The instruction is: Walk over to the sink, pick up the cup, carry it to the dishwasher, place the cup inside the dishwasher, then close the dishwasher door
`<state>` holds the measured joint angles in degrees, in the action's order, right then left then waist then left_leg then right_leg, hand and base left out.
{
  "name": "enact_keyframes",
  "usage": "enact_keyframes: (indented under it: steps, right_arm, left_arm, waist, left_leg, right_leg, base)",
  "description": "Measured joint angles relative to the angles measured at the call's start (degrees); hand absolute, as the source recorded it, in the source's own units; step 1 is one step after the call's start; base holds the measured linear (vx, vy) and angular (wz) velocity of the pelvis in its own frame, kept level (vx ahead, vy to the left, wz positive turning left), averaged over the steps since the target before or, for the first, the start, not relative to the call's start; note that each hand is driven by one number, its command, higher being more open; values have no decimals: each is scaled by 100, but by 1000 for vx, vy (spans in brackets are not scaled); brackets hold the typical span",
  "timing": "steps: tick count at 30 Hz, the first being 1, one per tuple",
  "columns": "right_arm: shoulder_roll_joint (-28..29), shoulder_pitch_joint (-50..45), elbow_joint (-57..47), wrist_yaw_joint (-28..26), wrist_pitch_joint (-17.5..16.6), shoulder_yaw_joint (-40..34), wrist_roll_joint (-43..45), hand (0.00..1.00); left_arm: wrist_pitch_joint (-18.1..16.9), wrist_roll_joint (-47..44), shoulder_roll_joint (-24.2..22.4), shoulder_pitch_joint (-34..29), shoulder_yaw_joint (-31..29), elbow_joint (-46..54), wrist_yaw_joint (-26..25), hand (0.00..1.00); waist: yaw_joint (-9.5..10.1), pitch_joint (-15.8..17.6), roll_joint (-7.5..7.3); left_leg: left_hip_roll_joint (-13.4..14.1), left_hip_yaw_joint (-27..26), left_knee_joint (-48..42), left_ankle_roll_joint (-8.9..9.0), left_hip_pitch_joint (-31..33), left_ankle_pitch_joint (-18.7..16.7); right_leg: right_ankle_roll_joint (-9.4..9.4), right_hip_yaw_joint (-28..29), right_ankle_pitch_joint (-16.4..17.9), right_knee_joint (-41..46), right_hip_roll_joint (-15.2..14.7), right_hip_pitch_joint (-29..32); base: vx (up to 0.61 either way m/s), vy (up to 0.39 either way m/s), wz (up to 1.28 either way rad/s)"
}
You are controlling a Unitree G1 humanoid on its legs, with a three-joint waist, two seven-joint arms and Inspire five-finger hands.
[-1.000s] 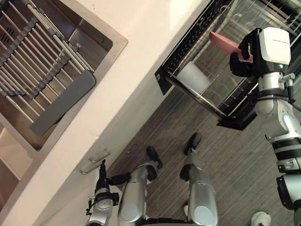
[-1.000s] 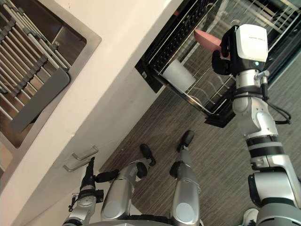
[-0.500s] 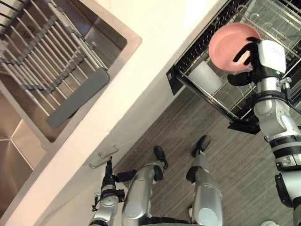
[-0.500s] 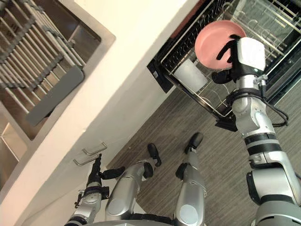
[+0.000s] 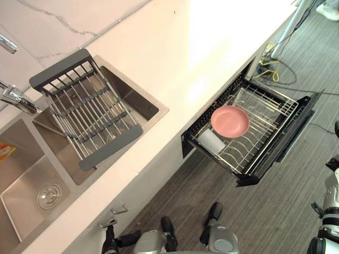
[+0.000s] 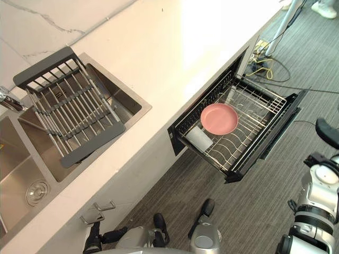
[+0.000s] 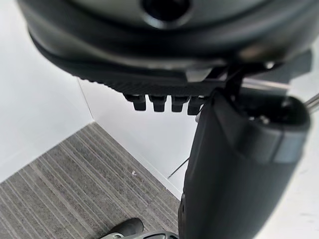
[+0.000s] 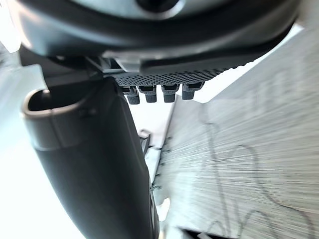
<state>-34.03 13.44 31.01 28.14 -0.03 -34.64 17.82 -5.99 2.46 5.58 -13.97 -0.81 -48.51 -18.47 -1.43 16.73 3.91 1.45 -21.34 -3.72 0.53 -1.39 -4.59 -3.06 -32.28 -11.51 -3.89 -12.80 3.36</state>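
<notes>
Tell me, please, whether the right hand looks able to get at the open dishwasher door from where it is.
Probably yes: the right hand hangs open beside the dishwasher door, with bare floor between them. The pink plate and cup lie inside the rack, clear of the door's front.

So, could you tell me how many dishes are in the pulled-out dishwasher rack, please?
2: a pink plate in the middle of the rack, and a white cup beside it, nearer the sink. More may be hidden under the counter.

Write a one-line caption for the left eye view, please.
A pink plate and a white cup rest in the pulled-out dishwasher rack under the counter.
</notes>
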Motion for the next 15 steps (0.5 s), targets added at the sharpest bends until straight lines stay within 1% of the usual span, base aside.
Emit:
enact_keyframes:
  steps: [1,2,3,4,5,6,7,8,9,10,11,13,15]
  right_arm:
    - [0,6,136,-56,0,-2,163,0]
    - [2,22,407,-228,24,4,475,0]
    - [4,80,674,-476,109,15,793,0]
    - [6,123,794,-581,162,17,926,0]
    - [13,227,937,-753,239,31,1131,0]
    - [21,389,1074,-1069,289,78,1465,0]
    - [21,460,1093,-1175,322,134,1553,0]
    - [21,553,1098,-1355,362,184,1679,0]
    - [17,769,1123,-1620,369,296,1819,0]
    - [12,863,1128,-1701,370,374,1863,0]
    - [-19,1058,1155,-1872,372,574,1875,0]
    - [-119,1500,1318,-2094,362,894,1913,0]
    - [-295,1626,1350,-2168,334,1055,1876,0]
  left_arm:
    - [-3,9,0,14,0,0,0,100]
    - [-3,50,6,73,0,2,-1,100]
    - [-3,48,17,151,5,4,-1,100]
    - [-4,47,16,193,7,9,0,100]
    - [-12,44,14,252,18,37,1,100]
    - [-36,42,-3,328,25,76,1,100]
    - [-49,41,-9,348,37,84,1,100]
    - [-53,39,-10,382,95,85,-1,100]
    - [-71,41,-30,411,152,140,-2,100]
    - [-82,40,-37,411,169,160,-4,100]
    - [-128,40,-41,417,242,183,-8,100]
    - [-215,35,-111,442,268,208,-11,100]
    - [-253,-49,-130,440,353,192,-33,100]
  waist:
    - [-11,-3,5]
    - [-14,-2,9]
    - [-22,13,20]
    - [-33,35,36]
    - [-67,129,69]
    - [-105,321,144]
    - [-108,389,181]
    - [-109,470,249]
    - [-113,619,367]
    - [-113,676,408]
    - [-104,742,498]
    - [-87,867,658]
    - [-79,899,736]
  left_leg:
    - [-9,-4,31,-11,38,12]
    - [-27,-30,83,2,130,19]
    - [-52,-47,138,-6,267,87]
    - [-64,-53,166,-16,333,128]
    - [-75,-67,194,-11,402,174]
    - [-77,-110,214,-12,487,235]
    - [-78,-140,222,-18,528,258]
    - [-79,-159,237,-18,611,292]
    - [-78,-162,256,-10,715,352]
    - [-76,-161,262,-12,746,380]
    - [-75,-153,279,-39,830,458]
    - [-74,-119,286,-52,897,505]
    - [-77,-101,280,-52,926,505]
  right_leg:
    - [0,13,6,40,-17,51]
    - [28,41,39,132,-52,206]
    - [39,60,55,212,-87,409]
    - [35,69,63,244,-102,500]
    - [59,79,69,299,-125,604]
    - [120,103,57,319,-134,731]
    - [138,136,43,322,-130,794]
    - [161,161,22,324,-127,890]
    - [192,166,-27,324,-121,1010]
    - [217,167,-58,326,-116,1056]
    - [242,160,-77,330,-111,1159]
    - [257,123,-95,333,-111,1211]
    - [256,106,-96,334,-116,1223]
  base:
    - [-133,55,-2]
    - [-127,44,-3]
    - [-147,40,-3]
    - [-75,13,1]
    - [-93,3,-1]
    - [-62,-6,-6]
    - [-67,-11,-10]
    - [-28,-18,-8]
    - [0,0,0]
    - [11,-33,4]
    - [27,-36,7]
    - [30,-24,9]
    - [16,10,6]
